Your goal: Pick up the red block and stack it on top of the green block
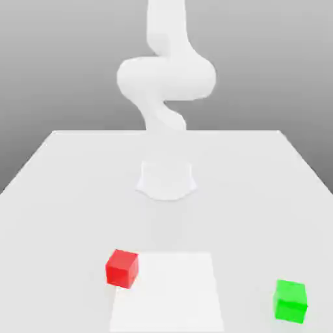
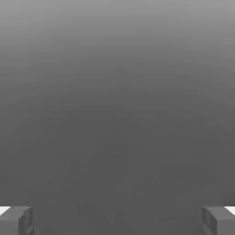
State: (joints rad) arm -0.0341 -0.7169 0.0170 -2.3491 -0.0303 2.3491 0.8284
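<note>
The bench [image 1: 58, 221] is the biggest thing here, a broad pale top. Taking the exterior view as a clock with its centre on the white patch, the robot arm [image 1: 167, 78] stands at twelve o'clock, its base [image 1: 166, 182] on the bench, well back from both blocks. Next in size is the white patch [image 1: 172, 302] itself, lying flat. Then comes the tool [image 2: 117, 221], seen in the hand view with its two fingers spread wide apart and nothing between them: it is released, with plain grey background [image 2: 117, 114] beyond.

The two blocks are the smallest, and look about alike in size. The red block [image 1: 121, 269] sits at ten o'clock, overlapping the patch's edge in the exterior view and turned a little askew. The green block [image 1: 290, 302] is out at about three o'clock, well apart from the red one and clear of the patch, with nothing on its top.

As things lie, none of the stacking is done. I judge this to be the very start: the tool has to come over the red block, line up with its turned sides, close on it and lift. After that remain the carry across toward three o'clock, the lowering squarely onto the green block, and the letting go.
</note>
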